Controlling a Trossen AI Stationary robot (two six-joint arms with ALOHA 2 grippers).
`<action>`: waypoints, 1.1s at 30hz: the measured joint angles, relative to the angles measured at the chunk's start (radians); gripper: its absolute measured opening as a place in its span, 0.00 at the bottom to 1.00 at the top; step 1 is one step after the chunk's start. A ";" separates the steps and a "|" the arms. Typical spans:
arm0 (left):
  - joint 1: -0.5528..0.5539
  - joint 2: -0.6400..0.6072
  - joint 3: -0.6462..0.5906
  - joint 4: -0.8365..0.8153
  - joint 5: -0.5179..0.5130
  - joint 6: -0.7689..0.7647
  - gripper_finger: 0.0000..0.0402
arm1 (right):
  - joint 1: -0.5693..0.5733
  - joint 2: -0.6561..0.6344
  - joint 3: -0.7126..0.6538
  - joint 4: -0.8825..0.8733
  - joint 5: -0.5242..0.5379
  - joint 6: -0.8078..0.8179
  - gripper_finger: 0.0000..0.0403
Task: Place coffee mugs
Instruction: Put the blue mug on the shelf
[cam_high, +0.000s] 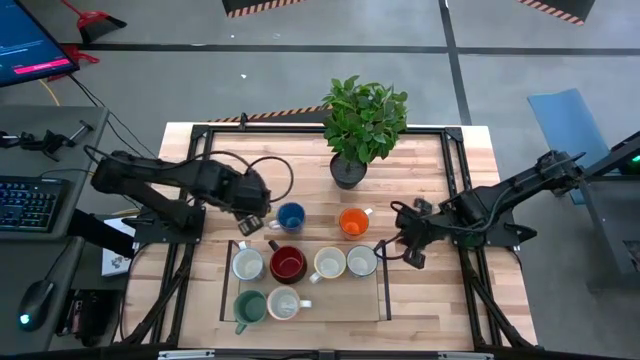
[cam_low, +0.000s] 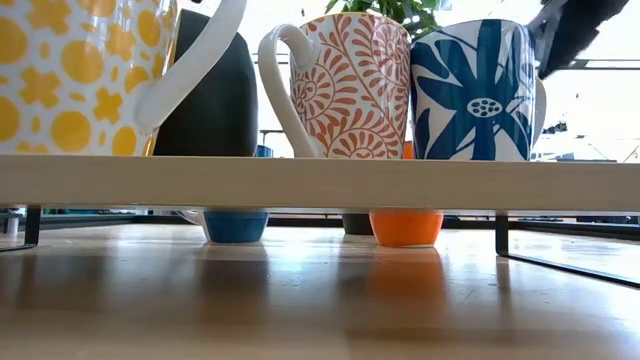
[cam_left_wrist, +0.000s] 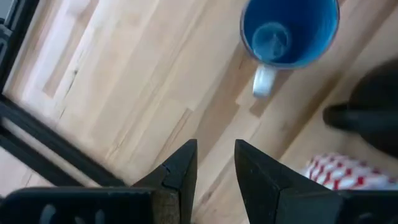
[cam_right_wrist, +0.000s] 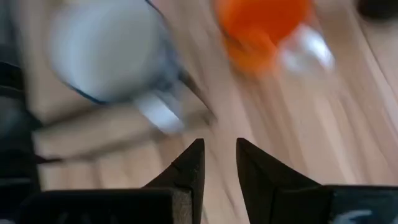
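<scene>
Coffee mugs, high view, left to right. Six stand on a low wooden tray (cam_high: 372, 300) at lower centre: in its upper row a cream mug (cam_high: 247, 264), a dark red mug (cam_high: 287, 265), a second cream mug (cam_high: 329, 264) and a white mug (cam_high: 361, 261); in its lower row a teal mug (cam_high: 249, 307) and another white mug (cam_high: 284, 304). Two remain on the bare table (cam_high: 440, 170) just above the tray: a blue mug (cam_high: 291, 216) left of centre and an orange mug (cam_high: 353, 222) right of centre. A potted plant (cam_high: 362, 125) stands at upper centre. The left gripper (cam_high: 250, 222), just left of the blue mug, has its fingers slightly parted and holds nothing. The right gripper (cam_high: 400, 247), near the white mug at the tray's right edge, likewise shows a narrow gap and grips nothing. Judged step: between placements, six done. Each remaining mug apparently calls for a gripper to open wider, close on the rim or handle, and carry it to the tray's free lower right.
</scene>
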 joint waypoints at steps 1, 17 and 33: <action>-0.010 -0.013 0.000 -0.011 -0.001 -0.001 0.24 | 0.000 0.000 0.000 0.062 0.000 -0.041 0.18; -0.255 -0.201 -0.183 0.032 -0.114 -0.179 0.24 | -0.144 0.260 0.411 0.377 0.071 -0.706 0.18; -0.283 -0.333 -0.352 0.150 -0.131 -0.342 0.24 | -0.342 0.875 1.145 -0.075 -0.177 -0.801 0.20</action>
